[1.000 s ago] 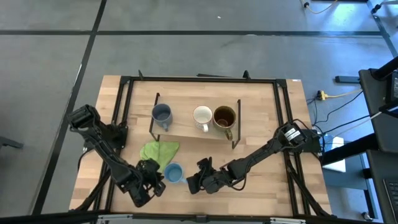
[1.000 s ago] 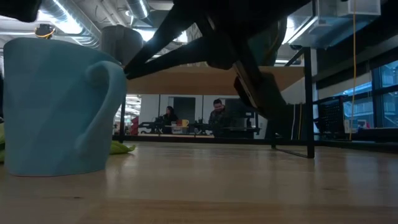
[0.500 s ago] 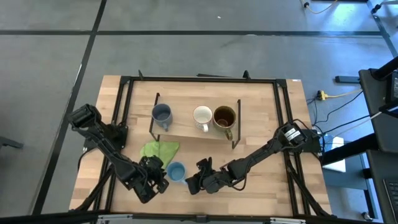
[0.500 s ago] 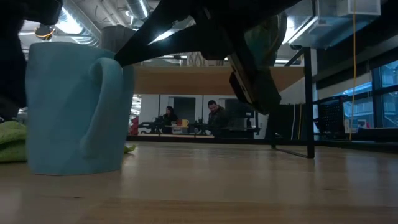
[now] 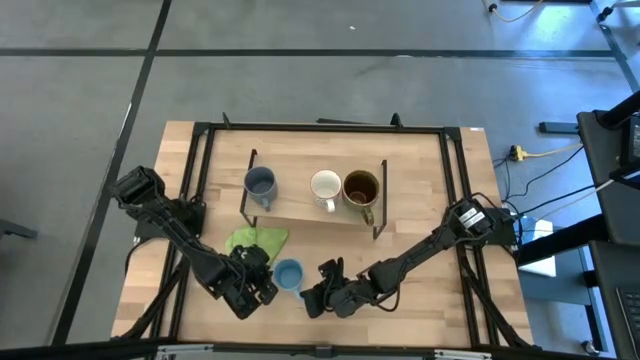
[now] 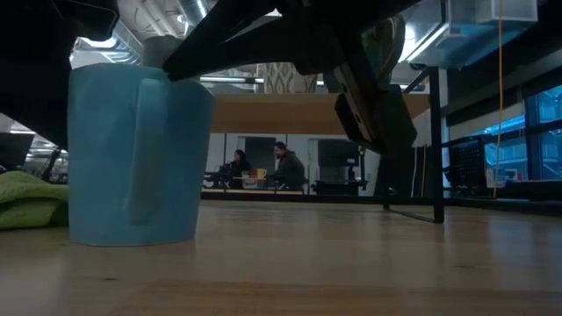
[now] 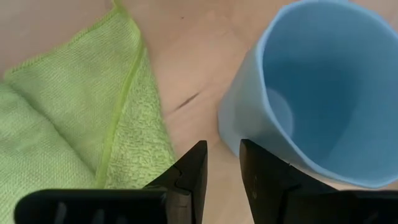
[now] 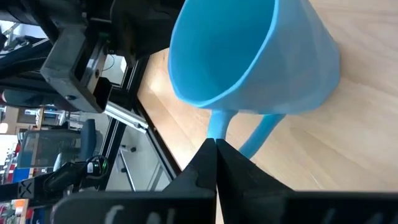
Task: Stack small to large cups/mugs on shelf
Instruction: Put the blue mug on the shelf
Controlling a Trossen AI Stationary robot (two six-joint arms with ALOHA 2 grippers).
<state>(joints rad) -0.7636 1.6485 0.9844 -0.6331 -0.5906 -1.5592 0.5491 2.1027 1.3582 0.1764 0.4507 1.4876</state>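
Note:
A light blue mug [image 5: 288, 273] stands upright on the tabletop near the front edge, beside a green cloth [image 5: 255, 242]. My left gripper [image 5: 262, 285] is open at the mug's left side, with only bare wood between its fingers [image 7: 222, 171]. My right gripper [image 5: 315, 291] is shut and sits just right of the mug, its tips at the mug's handle [image 8: 214, 127]. On the shelf [image 5: 310, 208] stand a grey-blue mug [image 5: 260, 183], a white mug [image 5: 325, 185] and a brown mug [image 5: 361, 187]. My left gripper lies with the outer side of one finger [image 7: 264, 171] against the light blue mug's outer wall [image 7: 245, 127]. It comes slanting down from the table's left. The mug stands on its base on the table. My right gripper's shut fingertips stand at the handle; whether they touch it I cannot tell.
The shelf's black wire ends [image 5: 248, 185] [image 5: 380, 200] rise at both sides of the board. A black frame [image 5: 320, 128] runs round the tabletop. The green cloth lies between the shelf and the light blue mug.
My left gripper has gone toward the table's right edge and rolled a little. The light blue mug has slid right along the table with it and turned about, so its handle now faces the near edge more.

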